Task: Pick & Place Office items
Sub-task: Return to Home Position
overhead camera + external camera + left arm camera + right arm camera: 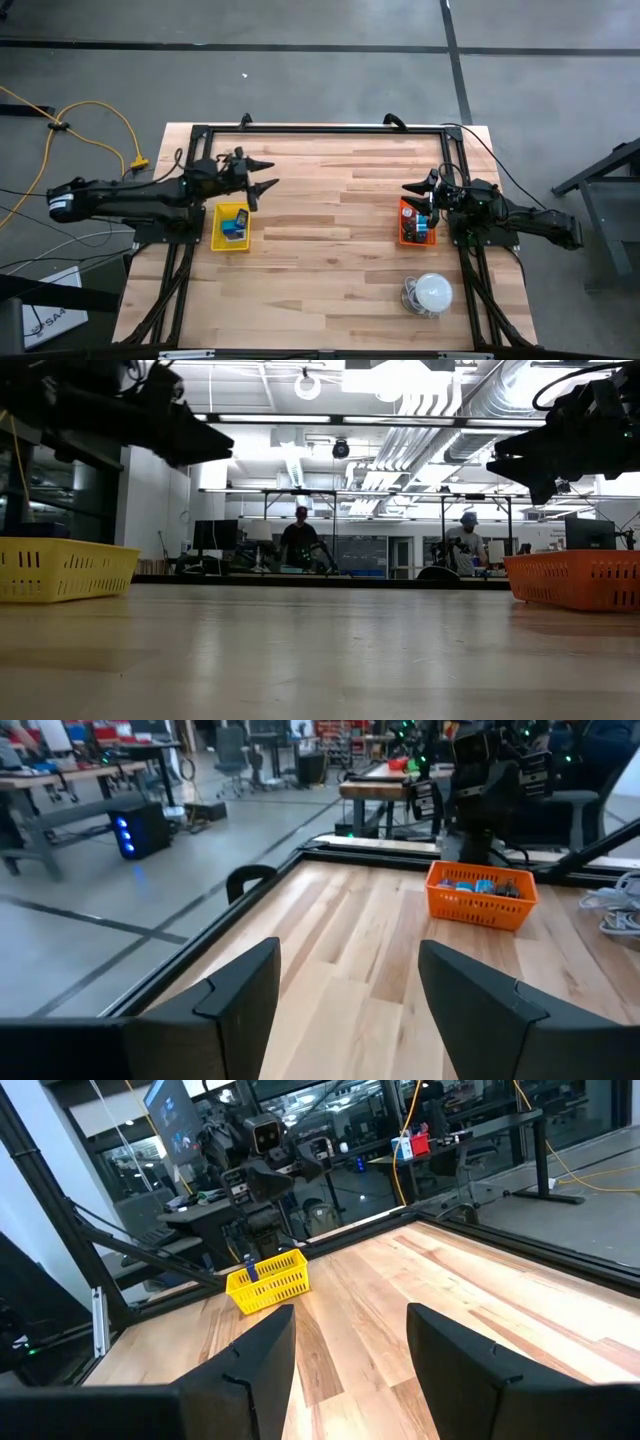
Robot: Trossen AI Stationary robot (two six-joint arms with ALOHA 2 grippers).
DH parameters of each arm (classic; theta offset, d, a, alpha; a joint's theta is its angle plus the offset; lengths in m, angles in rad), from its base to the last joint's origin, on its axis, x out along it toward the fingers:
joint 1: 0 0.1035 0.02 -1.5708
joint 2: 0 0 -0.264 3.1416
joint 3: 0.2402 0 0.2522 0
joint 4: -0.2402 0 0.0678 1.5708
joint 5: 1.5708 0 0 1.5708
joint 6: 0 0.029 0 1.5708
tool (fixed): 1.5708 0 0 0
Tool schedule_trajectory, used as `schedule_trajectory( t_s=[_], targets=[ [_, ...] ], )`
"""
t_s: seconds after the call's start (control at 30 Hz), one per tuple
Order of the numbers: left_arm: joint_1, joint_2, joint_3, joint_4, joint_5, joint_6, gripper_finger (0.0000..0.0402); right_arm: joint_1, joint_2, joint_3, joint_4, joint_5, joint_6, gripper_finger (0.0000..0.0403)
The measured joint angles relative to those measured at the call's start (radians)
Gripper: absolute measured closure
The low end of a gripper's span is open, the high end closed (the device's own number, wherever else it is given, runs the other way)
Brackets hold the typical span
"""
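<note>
Soft, even light fell from above on the table (330, 210), and the wood looked bright, with only faint shadows on it. In the low view the ceiling lights (400, 378) glared white, so the left gripper (210, 448) and the right gripper (510, 465) showed as black shapes against them. The table top had a pale shine there. In the left wrist view a small blue light (122, 828) glowed in the room behind.

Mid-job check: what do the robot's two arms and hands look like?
The left arm and right arm are matte black with chunky joints. The left hand and right hand each carry two broad, flat dark fingers tapering to angular tips. A white patch shows at the left arm's rear end. No readable markings.
</note>
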Motion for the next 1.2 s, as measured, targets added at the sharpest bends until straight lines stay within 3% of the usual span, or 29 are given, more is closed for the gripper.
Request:
schedule_trajectory(
  t_s=[0.3, 0.7, 1.2],
  targets=[
    [0.000, -0.201, -0.144, 0.020, -0.042, 0.004, 0.0169, 0.000, 0.000, 0.000, 0.001, 0.000, 0.000, 0.0224],
    [0.000, -0.373, -0.269, 0.016, -0.073, -0.018, 0.0169, 0.000, 0.000, 0.000, 0.001, 0.000, 0.000, 0.0224],
    [0.000, -0.480, -0.285, -0.109, -0.112, -0.028, 0.0169, 0.000, 0.000, 0.000, 0.002, 0.000, 0.000, 0.0224]
  ],
)
